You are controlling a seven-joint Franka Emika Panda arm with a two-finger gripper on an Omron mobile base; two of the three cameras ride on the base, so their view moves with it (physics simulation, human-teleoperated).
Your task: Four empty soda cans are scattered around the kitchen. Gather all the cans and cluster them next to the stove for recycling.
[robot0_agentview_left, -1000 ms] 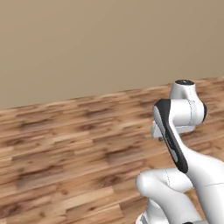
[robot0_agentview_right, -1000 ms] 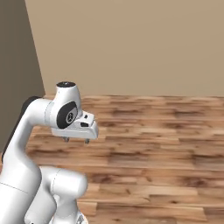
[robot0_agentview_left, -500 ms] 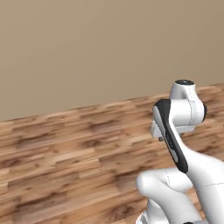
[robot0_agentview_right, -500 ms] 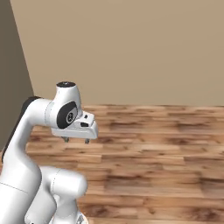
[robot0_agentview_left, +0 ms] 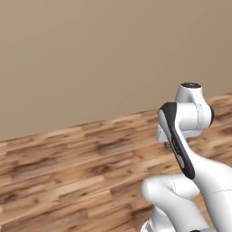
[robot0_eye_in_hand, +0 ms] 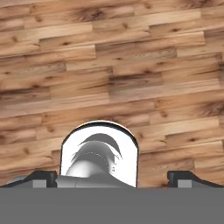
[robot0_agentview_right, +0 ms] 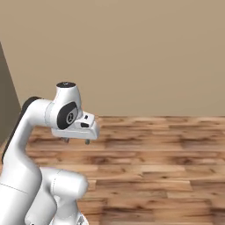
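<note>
Wood plank floor [robot0_agentview_left: 68, 181] meeting a plain tan wall [robot0_agentview_left: 90, 54], darker wall panel [robot0_agentview_right: 6, 101] at the right base view's left edge, jaws [robot0_eye_in_hand: 111, 177] spread wide, empty, pointing down at floor, no cans or stove to place.

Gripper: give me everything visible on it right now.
The gripper is a white block at the end of the white arm, below a dark-capped wrist joint. It hangs facing down over the wooden floor, well above it. Two short dark fingers stick out underneath, set wide apart with nothing between them. In the hand view the fingertips sit far apart at the bottom corners, open, touching nothing.
</note>
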